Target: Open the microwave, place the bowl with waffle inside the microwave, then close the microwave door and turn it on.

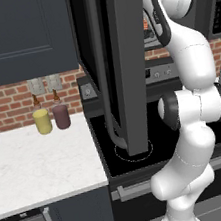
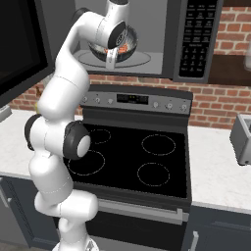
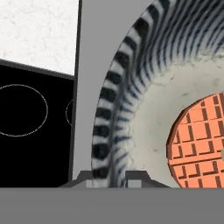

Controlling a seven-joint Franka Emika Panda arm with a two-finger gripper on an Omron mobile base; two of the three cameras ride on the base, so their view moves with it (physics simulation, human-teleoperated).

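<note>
Item: placing step, in progress.

Claw (image 3: 109, 177): two small dark tips sitting astride the rim of the round grey bowl with ribbed, striped sides (image 3: 131, 100), one tip outside the wall, one inside; jaws standing narrow, pinching that rim.

Bowl: hanging from the claw inside the pale grey cavity of the wide dark box microwave (image 2: 162, 34), just above or on the round turntable; which, cannot be told. In the right base view the bowl (image 2: 125, 46) is showing behind the wrist.

Waffle: round orange-brown gridded waffle (image 3: 201, 140) lying flat on the bowl floor, inward of the inner tip, well clear of it.

Door: large dark-framed microwave door with black glass (image 1: 119, 55) standing swung out, to the left of the claw.

Below the claw: black glass stovetop with ring marks (image 3: 30, 109).

Handling note, as judgement: keeping the bowl level while easing down until it is resting on the turntable; then spreading the tips and lifting straight off the rim, avoiding dragging the wall sideways or tipping the waffle.
</note>
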